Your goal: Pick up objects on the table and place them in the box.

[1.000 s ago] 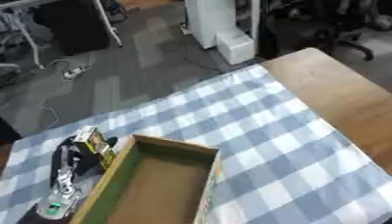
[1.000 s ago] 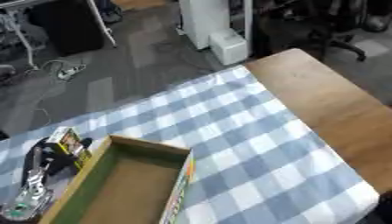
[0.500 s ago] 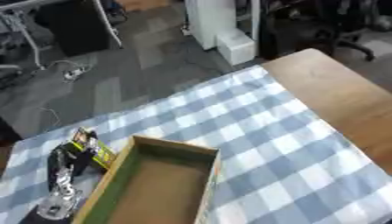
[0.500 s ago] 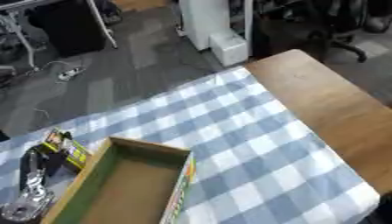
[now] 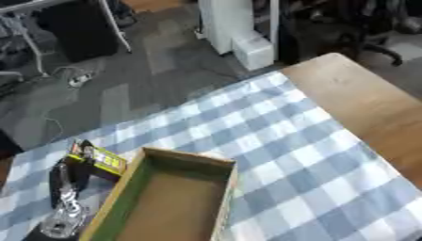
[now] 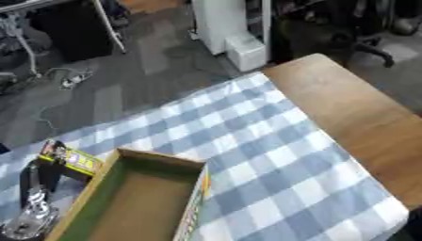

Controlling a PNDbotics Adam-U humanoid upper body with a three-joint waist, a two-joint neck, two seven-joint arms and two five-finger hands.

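Low at the left edge, the left hand (image 5: 68, 175) sits against a yellow-green packet (image 5: 97, 160); from here I cannot tell whether it grips the packet or merely touches it. Over the last second the packet has clearly turned and is still outside the cardboard box (image 5: 124, 194), just beside the upper end of its left wall. So nothing has gone in yet, and the checked cloth (image 5: 272, 122) to the right lies bare

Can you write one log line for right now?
box: open, nothing seen inside | yellow pack: on cloth, left of box | hands: left one seen, against the pack
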